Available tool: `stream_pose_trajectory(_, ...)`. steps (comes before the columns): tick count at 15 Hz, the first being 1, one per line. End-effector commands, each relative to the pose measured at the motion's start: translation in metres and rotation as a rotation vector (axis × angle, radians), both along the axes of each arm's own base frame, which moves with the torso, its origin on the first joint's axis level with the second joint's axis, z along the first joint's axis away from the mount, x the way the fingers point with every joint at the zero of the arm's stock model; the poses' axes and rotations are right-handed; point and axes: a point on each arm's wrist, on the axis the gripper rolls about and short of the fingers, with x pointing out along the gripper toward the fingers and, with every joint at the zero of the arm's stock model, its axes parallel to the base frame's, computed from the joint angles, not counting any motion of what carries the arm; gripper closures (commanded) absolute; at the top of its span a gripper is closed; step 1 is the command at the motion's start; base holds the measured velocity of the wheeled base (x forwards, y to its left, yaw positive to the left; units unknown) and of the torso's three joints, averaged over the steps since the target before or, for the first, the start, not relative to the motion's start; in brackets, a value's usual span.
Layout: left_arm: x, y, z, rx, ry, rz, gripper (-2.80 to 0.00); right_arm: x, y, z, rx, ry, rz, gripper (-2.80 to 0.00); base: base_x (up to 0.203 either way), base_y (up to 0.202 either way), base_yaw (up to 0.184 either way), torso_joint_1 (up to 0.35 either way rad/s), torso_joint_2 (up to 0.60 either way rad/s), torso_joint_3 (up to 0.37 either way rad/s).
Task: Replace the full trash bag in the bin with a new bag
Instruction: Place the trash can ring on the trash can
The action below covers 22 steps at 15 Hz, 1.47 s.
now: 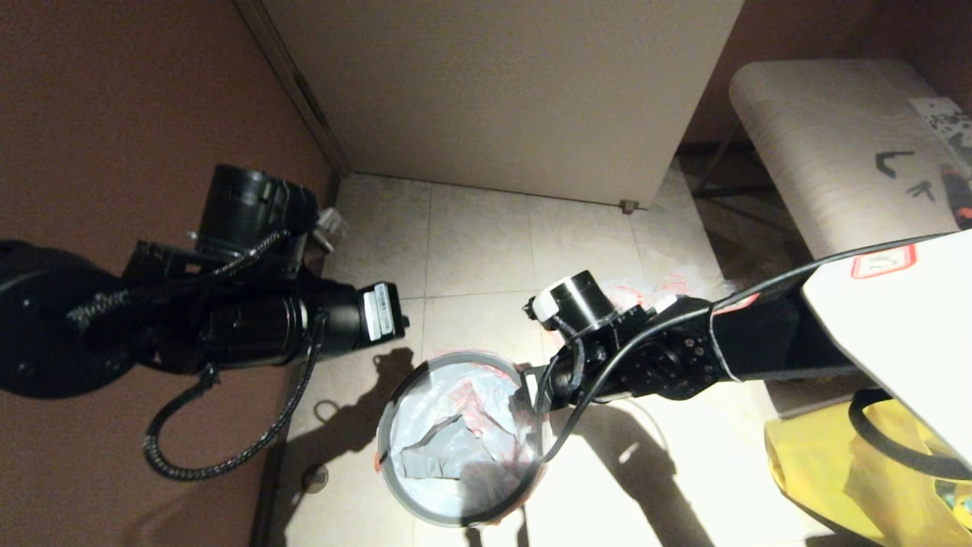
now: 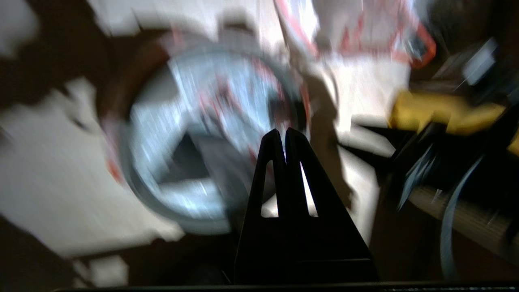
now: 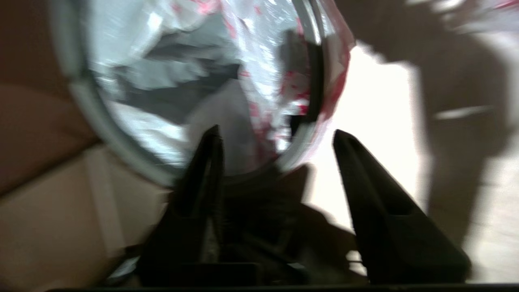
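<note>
Below right claw (image 3: 277, 136), seemingly, bin (image 3: 97, 125).

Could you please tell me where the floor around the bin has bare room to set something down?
Bare tile lies between the bin and the white cabinet. Right of the bin another lit patch runs to the yellow bag. It is crowded at the rim, under the right end effector, and by the left wall.

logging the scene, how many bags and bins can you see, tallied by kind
white carrier bags with red print: 2, one lining the bin, one behind the right arm
yellow bag: 1
round bin: 1
total: 4
</note>
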Motion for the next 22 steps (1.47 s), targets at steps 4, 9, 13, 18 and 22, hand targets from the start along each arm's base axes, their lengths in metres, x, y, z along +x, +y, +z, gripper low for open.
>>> stream_pose_trajectory(4, -0.039, 0.029, -0.089, -0.166, 0.215, -0.047, 0.00, 0.033, -0.041, -0.002, 0.221, 0.141, 0.128, 0.00, 0.000, 0.000, 0.000, 0.000, 0.00, 0.000)
stream_pose_trajectory(9, -0.037, 0.043, -0.185, -0.101, 0.154, -0.138, 0.00, 0.054, -0.032, -0.056, 0.163, 0.118, 0.257, 0.00, 0.000, 0.000, 0.000, 0.000, 0.00, 0.000)
stream_pose_trajectory(13, -0.019, 0.061, -0.248, 0.008, 0.134, -0.156, 0.00, 0.065, -0.025, -0.067, 0.168, 0.098, 0.271, 0.00, 0.000, 0.000, 0.000, 0.000, 0.00, 0.000)
stream_pose_trajectory(18, -0.011, 0.070, -0.263, 0.039, 0.110, -0.150, 0.00, 0.071, -0.021, -0.084, 0.169, 0.080, 0.307, 0.00, 0.000, 0.000, 0.000, 0.000, 0.00, 0.000)
stream_pose_trajectory(22, -0.006, 0.069, -0.280, 0.099, 0.134, -0.126, 0.00, 0.088, -0.023, -0.106, 0.173, 0.094, 0.296, 0.00, 0.000, 0.000, 0.000, 0.000, 0.00, 0.000)
